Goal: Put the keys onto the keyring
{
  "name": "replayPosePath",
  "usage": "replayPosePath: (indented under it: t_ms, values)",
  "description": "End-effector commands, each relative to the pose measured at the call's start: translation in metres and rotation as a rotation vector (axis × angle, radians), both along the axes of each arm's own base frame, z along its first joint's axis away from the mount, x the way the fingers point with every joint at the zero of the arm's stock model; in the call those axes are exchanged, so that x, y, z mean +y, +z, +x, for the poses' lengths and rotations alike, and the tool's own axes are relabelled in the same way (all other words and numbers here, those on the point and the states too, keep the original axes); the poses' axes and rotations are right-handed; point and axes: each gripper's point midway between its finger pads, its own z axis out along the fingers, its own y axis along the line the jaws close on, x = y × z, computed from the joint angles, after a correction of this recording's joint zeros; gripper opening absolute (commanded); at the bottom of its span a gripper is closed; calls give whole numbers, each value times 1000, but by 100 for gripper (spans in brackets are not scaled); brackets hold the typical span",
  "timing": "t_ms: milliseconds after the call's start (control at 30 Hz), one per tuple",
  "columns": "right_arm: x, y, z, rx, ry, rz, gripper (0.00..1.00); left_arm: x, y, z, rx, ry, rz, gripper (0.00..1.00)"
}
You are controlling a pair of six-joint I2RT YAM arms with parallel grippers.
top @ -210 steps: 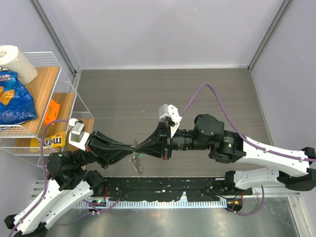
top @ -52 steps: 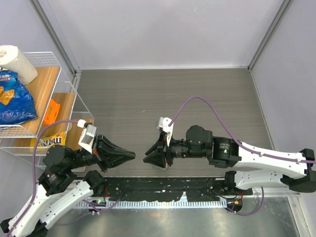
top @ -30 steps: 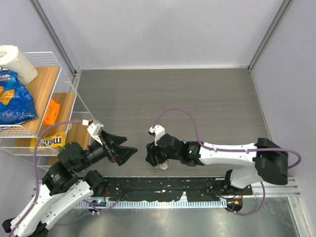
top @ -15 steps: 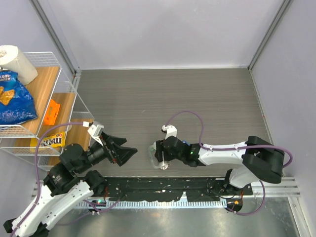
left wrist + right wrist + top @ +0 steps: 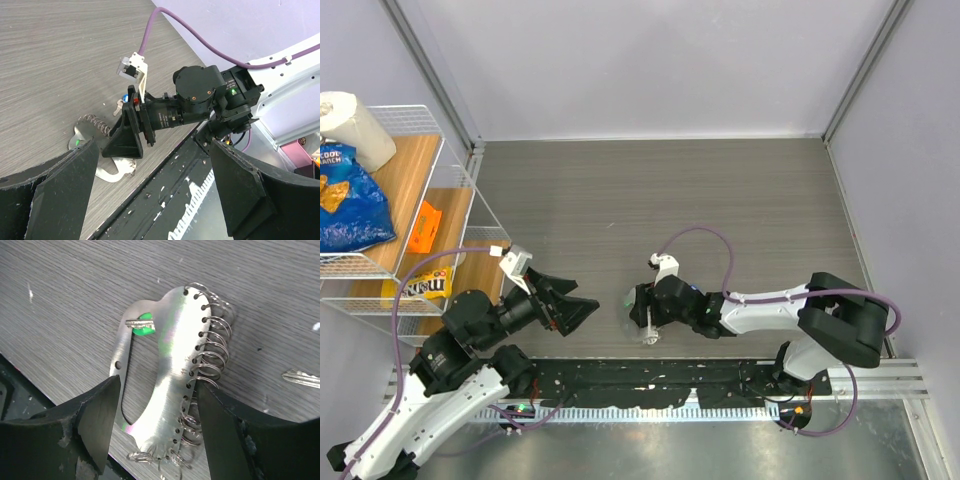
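- Right claw [image 5: 157,385]: down at the keyring [image 5: 167,370], jaws parted, one finger on each side of its lower end. No firm grip shown; contact cannot be told.
- Left claw [image 5: 154,150]: jaws wide apart, nothing in them, off the desk [image 5: 670,200] and well apart from the keyring.
- Keyring: flat silver plate with a row of wire rings along one edge, lying flat near the middle of the desk's near edge.
- Green key [image 5: 142,325]: shows in the plate's slot; whether it is threaded on cannot be told.
- Second key [image 5: 300,377]: silver blade on bare desk, apart from the keyring; blue head partly in view.
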Motion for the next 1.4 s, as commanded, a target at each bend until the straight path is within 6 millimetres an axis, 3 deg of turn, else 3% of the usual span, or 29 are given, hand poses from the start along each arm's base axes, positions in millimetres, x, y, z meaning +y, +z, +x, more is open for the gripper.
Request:
replayPosePath:
  t_ms: [0,233,367,567,767,967,1167,1367]
  values:
    - [6,-2,1,10,-17,40,68,-3,11,2,-33,-2,-30,99]
    - [-4,-15,6,4,-58,-30,68,-2,10,2,-32,-1,-33,100]
    - [-1,-23,5,15,-60,-21,62,-2,11,1,-34,-2,-33,100]
    - [7,-24,0,33,-45,64,44,0,11,2,-38,3,-26,100]
    - [16,-22,-7,50,-9,128,19,-1,12,2,-41,2,-24,100]
    - [18,-6,-9,17,4,233,5,0,13,2,-41,3,-26,100]
    - [22,16,-14,-15,30,381,5,0,13,2,-41,3,-28,100]
    - [21,64,-17,-112,68,534,5,2,15,0,-48,8,-39,100]
